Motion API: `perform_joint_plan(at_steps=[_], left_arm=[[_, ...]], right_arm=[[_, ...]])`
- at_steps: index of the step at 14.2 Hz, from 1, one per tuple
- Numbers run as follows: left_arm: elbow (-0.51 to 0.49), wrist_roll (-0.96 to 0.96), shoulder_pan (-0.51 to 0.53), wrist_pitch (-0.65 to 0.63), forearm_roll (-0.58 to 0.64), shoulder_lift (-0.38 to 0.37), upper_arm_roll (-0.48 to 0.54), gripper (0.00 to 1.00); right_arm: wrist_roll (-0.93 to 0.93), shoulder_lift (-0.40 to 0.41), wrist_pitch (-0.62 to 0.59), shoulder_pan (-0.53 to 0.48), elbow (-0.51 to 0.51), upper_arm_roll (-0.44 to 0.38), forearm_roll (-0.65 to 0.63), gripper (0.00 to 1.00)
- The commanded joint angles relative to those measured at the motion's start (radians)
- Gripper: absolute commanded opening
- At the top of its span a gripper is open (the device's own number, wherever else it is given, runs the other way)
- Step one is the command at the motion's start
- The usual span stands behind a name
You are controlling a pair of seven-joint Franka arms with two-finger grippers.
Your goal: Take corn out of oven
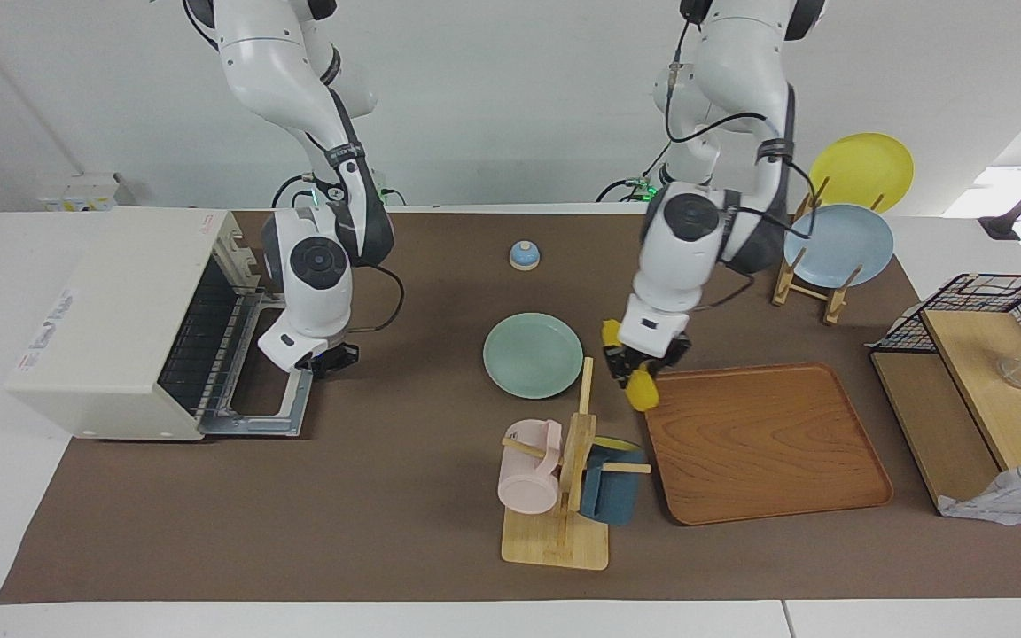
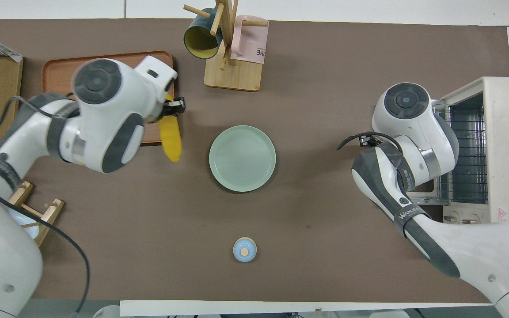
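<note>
So right now I've got the bright yellow tapered corn cob (image 1: 640,383) pinched in the left gripper (image 1: 639,365), hanging tilted, low end over the edge of the brown wooden tray (image 1: 767,443) nearest the pale green round plate (image 1: 533,355). It's already out of the boxy cream-white toaster oven (image 1: 112,319), which sits with its door dropped open at the right arm's end of the desk, wire rack bare as far as I can see.

The step I'm on looks like setting the cob down. The tray is right under it, so that's my guess for the landing spot. Things I'm watching:

- The grip seems to be near the upper end of the cob, so the lower end dangles. I'd level it out before lowering, otherwise the tip lands first and the thing rolls.
- The wooden mug stand (image 1: 564,496) with the pink and dark blue mugs is just beside the tray's corner. I'd bring the cob further in over the tray, away from that upright post.
- Let go only once the cob is lying on the wood.

The right gripper (image 1: 326,361) is moving by the open oven door; can't tell how its fingers stand. That arm looks set to shut the door.
</note>
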Motion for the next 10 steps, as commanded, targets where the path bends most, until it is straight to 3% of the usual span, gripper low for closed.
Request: perform_joint_plan(at_steps=[1,2,3,4,6,10], left_arm=[[0.130,0.158,0.119,0.058,0.011,0.155,-0.012,0.00],[0.230,0.186,0.146,0.048,0.010,0.224,-0.012,0.07],[0.249,0.228,0.172,0.039,0.005,0.233,-0.014,0.72],[0.247,0.239,0.173,0.014,0.005,0.221,-0.012,0.99],[0.240,0.239,0.173,-0.148,0.006,0.123,-0.009,1.00],[0.251,0.301,0.203,-0.551,0.005,-0.179,-0.008,1.00]], right_arm=[[-0.111,-0.004,-0.142,-0.030,0.136,-0.008,-0.032,0.00],[-0.145,-0.028,-0.191,-0.048,0.162,-0.007,-0.028,0.00],[-0.185,-0.051,-0.215,-0.069,0.168,-0.007,-0.005,0.00],[-0.229,-0.080,-0.222,-0.092,0.168,-0.007,0.036,0.00],[-0.304,-0.119,-0.261,-0.157,0.170,-0.008,0.122,0.00],[-0.393,-0.182,-0.316,-0.223,0.168,-0.008,0.161,0.07]])
